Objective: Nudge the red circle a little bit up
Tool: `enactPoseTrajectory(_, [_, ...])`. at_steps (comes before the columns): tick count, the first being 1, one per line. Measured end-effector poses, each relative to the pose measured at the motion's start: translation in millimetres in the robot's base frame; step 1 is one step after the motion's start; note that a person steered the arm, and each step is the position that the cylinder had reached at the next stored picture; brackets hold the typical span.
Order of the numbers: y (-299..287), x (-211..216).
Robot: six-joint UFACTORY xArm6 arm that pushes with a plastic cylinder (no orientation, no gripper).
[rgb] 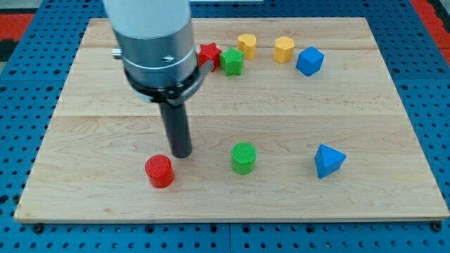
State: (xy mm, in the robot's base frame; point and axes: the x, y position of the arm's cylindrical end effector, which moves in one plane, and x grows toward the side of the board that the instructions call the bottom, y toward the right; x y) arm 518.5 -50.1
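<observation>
The red circle (159,171) is a short red cylinder lying near the bottom left of the wooden board (91,105). My tip (181,154) stands just up and to the right of it, very close, and I cannot tell if they touch. The dark rod rises from the tip to the large grey arm body at the view's top left.
A green cylinder (243,157) lies right of my tip. A blue triangular block (328,161) lies further right. Along the top are a red star (208,55), partly hidden by the arm, a green star (231,61), two yellow blocks (247,46) (284,49) and a blue block (309,61).
</observation>
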Motion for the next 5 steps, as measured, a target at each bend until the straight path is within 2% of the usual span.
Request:
enactPoseTrajectory(1, [11.0,51.5])
enactPoseTrajectory(2, [-14.5,84.2])
enactPoseTrajectory(3, [-15.2,86.6])
enactPoseTrajectory(4, [-15.2,61.5])
enactPoseTrajectory(5, [-51.9,79.7])
